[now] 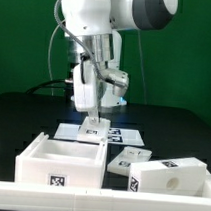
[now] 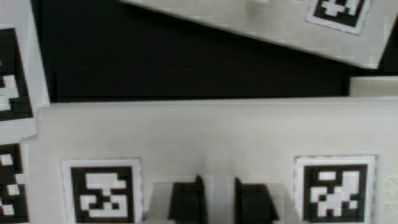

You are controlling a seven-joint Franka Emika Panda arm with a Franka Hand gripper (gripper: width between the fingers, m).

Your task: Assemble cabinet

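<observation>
My gripper (image 1: 91, 118) points straight down at the back middle of the table, over the marker board (image 1: 120, 134). In the wrist view its two dark fingers (image 2: 183, 203) stand close together, and a thin white strip fills the gap between them. That strip belongs to a white cabinet piece (image 2: 214, 150) with two marker tags that spans most of the wrist view. In the exterior view the same piece (image 1: 90, 126) shows only as a small white block under the fingertips. The gripper (image 2: 217, 205) is shut on it.
An open white cabinet box (image 1: 35, 168) stands in front, on the exterior view's left. A small tagged white piece (image 1: 129, 161) and a larger white block (image 1: 175, 180) lie to its right. Another tagged white piece (image 2: 267, 25) shows past the gripper. Marker board tags (image 2: 9, 90) lie beside the held piece.
</observation>
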